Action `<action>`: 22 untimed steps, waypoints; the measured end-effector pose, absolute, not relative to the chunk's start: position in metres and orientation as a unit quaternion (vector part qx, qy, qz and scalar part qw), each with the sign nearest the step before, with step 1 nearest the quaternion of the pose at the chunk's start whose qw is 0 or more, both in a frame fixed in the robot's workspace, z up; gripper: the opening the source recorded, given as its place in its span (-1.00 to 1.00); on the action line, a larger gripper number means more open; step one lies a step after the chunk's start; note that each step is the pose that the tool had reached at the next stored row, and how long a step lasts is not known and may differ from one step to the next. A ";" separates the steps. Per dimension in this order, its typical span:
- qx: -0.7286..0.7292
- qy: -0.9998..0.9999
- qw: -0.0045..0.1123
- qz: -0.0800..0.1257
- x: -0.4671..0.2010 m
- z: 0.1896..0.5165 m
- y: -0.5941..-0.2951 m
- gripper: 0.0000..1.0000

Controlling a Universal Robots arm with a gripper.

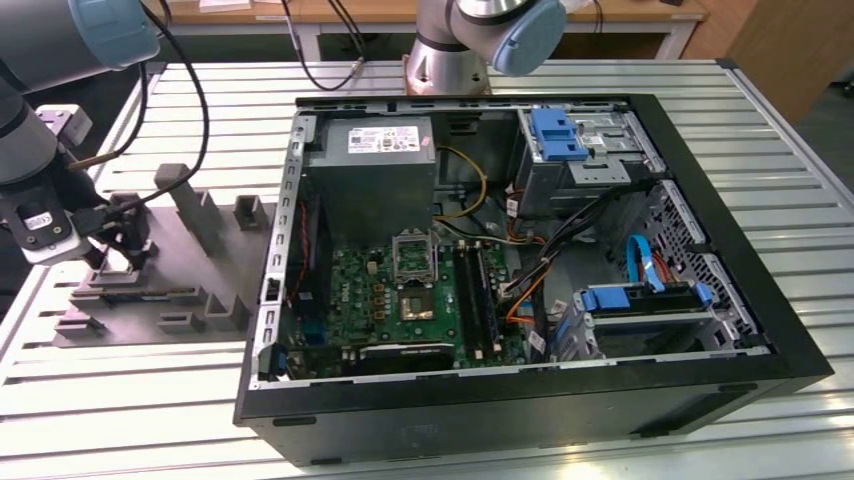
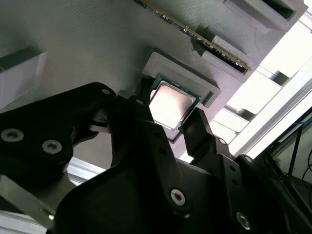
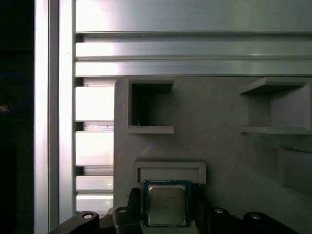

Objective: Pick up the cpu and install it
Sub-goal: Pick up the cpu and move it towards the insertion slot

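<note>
The cpu [image 3: 166, 204] is a small square chip with a silvery top and a green rim. It sits at a shallow seat of the grey tray [image 3: 219, 146], shown in both wrist views. My gripper [image 3: 166, 207] has its black fingers [image 2: 197, 129] pressed against two opposite edges of the cpu [image 2: 171, 103]. In the exterior view the gripper [image 1: 114, 245] hangs low over the grey tray [image 1: 147, 325] at the exterior view's left. The metal-framed socket [image 1: 414, 258] lies on the green board inside the open computer case [image 1: 534, 400].
Upright blocks [image 1: 200, 210] stand on the tray close behind the gripper. A black cable [image 1: 187, 90] runs along my arm. The case holds a grey power supply [image 1: 380, 165], blue drive brackets [image 1: 641, 300] and loose cables. A second arm's base [image 1: 447, 60] stands behind the case.
</note>
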State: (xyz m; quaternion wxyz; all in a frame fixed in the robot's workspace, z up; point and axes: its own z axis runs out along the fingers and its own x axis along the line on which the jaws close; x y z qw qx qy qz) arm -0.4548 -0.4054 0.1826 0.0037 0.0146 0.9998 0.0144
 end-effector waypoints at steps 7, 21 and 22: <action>0.015 1.000 0.004 0.014 -0.455 0.184 -0.405 0.15; 0.015 1.000 0.004 0.014 -0.455 0.185 -0.405 -0.01; 0.015 1.000 0.004 0.014 -0.455 0.185 -0.405 -0.01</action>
